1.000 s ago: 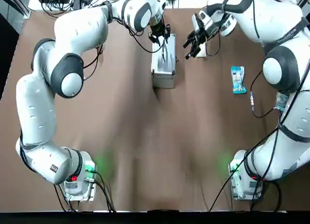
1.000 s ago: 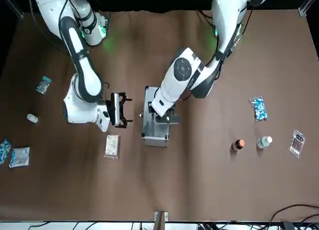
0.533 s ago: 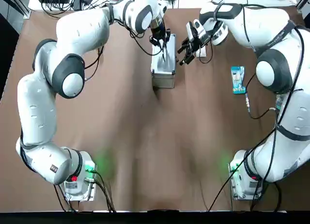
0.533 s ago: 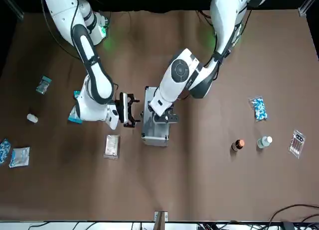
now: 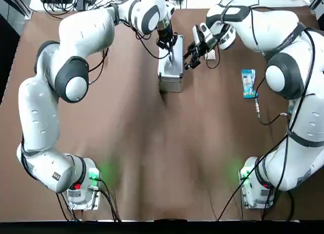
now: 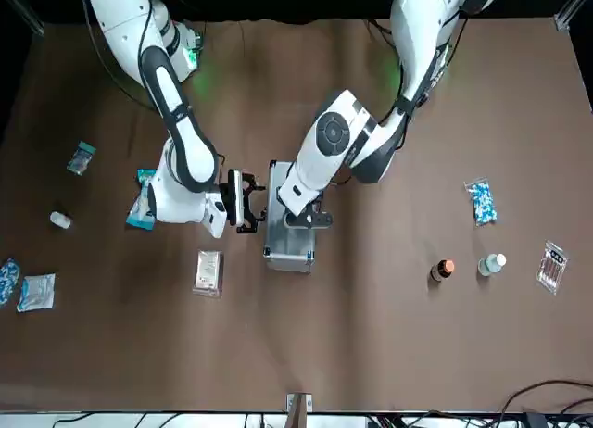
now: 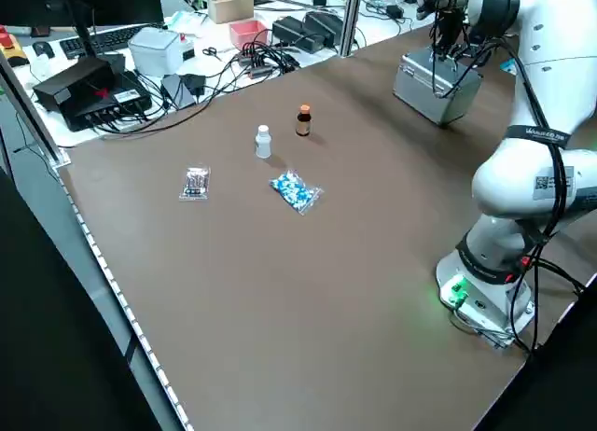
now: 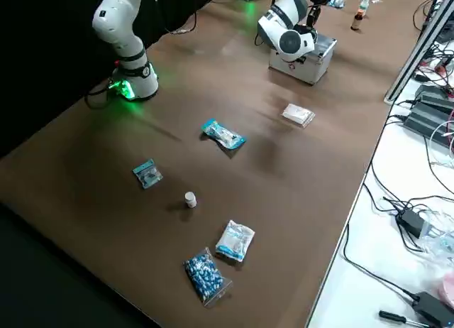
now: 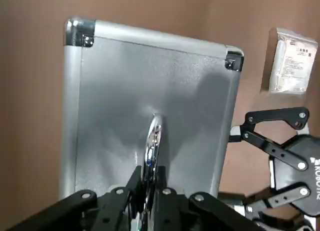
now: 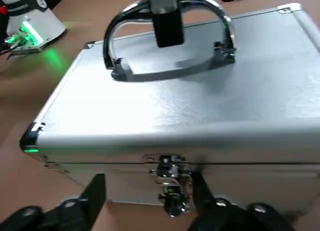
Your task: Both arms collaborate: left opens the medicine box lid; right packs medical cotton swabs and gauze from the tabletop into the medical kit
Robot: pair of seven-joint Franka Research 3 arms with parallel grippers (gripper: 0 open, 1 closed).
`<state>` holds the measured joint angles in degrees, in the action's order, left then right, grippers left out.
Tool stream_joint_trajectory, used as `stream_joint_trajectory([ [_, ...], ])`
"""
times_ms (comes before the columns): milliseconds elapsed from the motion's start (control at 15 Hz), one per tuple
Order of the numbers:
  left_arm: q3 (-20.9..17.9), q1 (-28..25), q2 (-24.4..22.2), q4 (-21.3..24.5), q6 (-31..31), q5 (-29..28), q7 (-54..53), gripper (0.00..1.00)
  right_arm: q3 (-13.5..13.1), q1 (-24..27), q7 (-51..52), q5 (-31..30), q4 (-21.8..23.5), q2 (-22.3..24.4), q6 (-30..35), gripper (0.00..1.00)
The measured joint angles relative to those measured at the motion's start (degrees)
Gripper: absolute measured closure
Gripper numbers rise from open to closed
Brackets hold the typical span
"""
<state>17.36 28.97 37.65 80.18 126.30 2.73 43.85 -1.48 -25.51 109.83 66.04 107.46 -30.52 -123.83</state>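
The right arm (image 6: 185, 150) partly covers the cotton swabs (image 6: 141, 210) in the front view, where the left claw (image 9: 148, 178) hides much of the lid (image 9: 120, 111). Since the earlier frames, the right claw (image 10: 150, 186) has moved nearer the medical kit (image 6: 289, 252); its fingers stand wide around the front latch (image 10: 173, 183). The left claw is pinched on the handle (image 9: 153, 143). The silver lid is closed. From the kit in the front view, the blue-and-white swabs lie at nine o'clock, the flat white gauze (image 6: 208, 272) at eight, both on the tabletop (image 6: 371, 335).
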Motion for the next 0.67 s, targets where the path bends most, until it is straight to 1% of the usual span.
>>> stream_joint_trajectory([
  [67,0.0,0.0,0.0,-0.1,-0.1,0.0,0.0,0.86,-0.1,0.0,0.0,0.2,0.0,0.0,-0.4,0.33],
  [200,0.0,0.0,0.0,-0.4,-0.6,-0.1,0.0,0.86,-0.2,0.0,0.1,0.3,0.0,0.0,-0.4,0.35],
  [267,0.0,-0.1,0.0,-0.7,-1.1,-0.1,0.0,0.86,-0.2,0.0,0.1,0.4,-0.1,0.0,-0.6,0.40],
  [333,0.0,-0.1,0.0,-1.1,-2.0,-0.1,0.0,0.86,-0.2,0.0,0.2,0.4,-0.1,0.0,-0.6,0.40],
  [400,-0.1,-0.2,0.0,-1.8,-3.1,-0.1,0.0,0.86,-0.2,0.0,0.2,0.4,-0.1,0.0,-0.8,0.43],
  [600,-0.1,-0.6,-0.1,-3.5,-6.0,-0.1,-0.2,0.86,-0.2,0.0,0.3,0.5,-0.1,0.0,-1.0,0.44],
  [667,-0.1,-0.7,-0.2,-3.7,-6.5,-0.1,-0.3,0.86,-0.2,0.0,0.3,0.5,-0.1,0.0,-1.1,0.46],
])
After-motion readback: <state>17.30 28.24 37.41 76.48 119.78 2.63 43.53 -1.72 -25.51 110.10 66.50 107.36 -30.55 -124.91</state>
